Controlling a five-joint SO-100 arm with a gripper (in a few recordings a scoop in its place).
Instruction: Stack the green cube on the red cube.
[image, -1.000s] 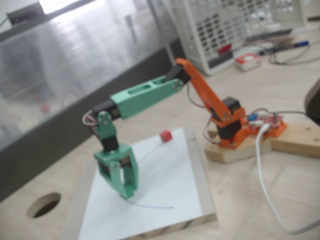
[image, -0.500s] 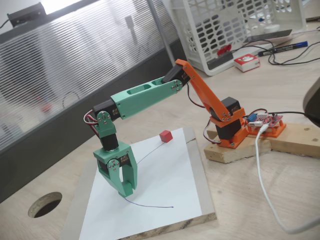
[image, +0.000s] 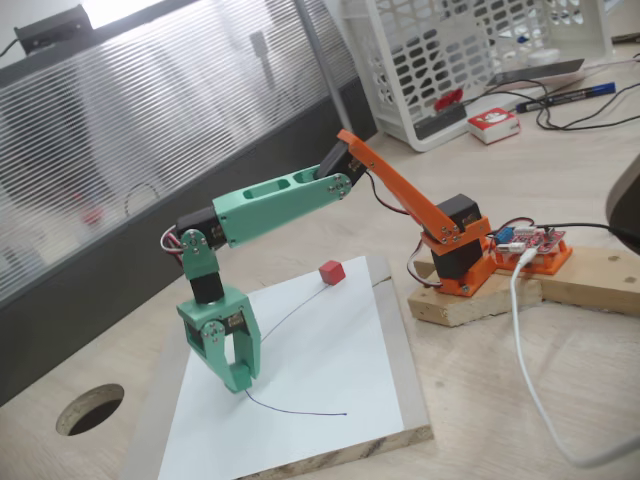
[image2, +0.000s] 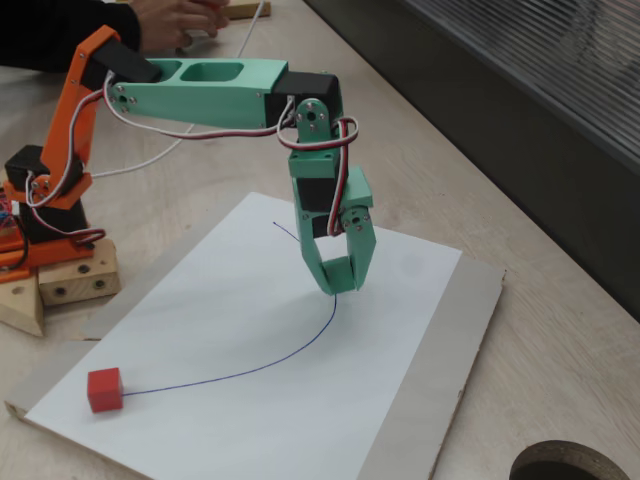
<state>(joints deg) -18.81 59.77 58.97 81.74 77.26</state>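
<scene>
- Nearest in a fixed view is a round hole (image: 90, 409) cut in the pale wooden desk (image: 560, 380), at the lower left; the other fixed view shows it at the lower right edge (image2: 565, 465).
- A flat wooden board (image: 412, 400) lies on the desk, with a white paper sheet (image: 320, 390) on top; a thin dark curved line (image2: 250, 370) is drawn across the sheet.
- The green plastic 2-finger tool (image: 238, 380) points straight down over the sheet, its tips low over the paper partway along the drawn line (image2: 335, 288). The fingers are closed on the green cube, held between their tips.
- The small matte red cube (image: 332, 272) sits on the sheet near its far edge in one fixed view, at one end of the line, well apart from the tool; in the other fixed view it lies at the near left corner of the sheet (image2: 104, 389).
- The green forearm (image: 280, 200) joins an orange upper arm (image: 395, 185), whose orange base (image: 465, 262) stands on a light wooden block (image: 470, 305) beside the board.
- A white cable (image: 530, 350) runs across the desk.
- Farther back stand a white plastic lattice basket (image: 470, 60) and a small red-and-white box (image: 494, 124), with a blue-capped pen (image: 565, 97) nearby.
</scene>
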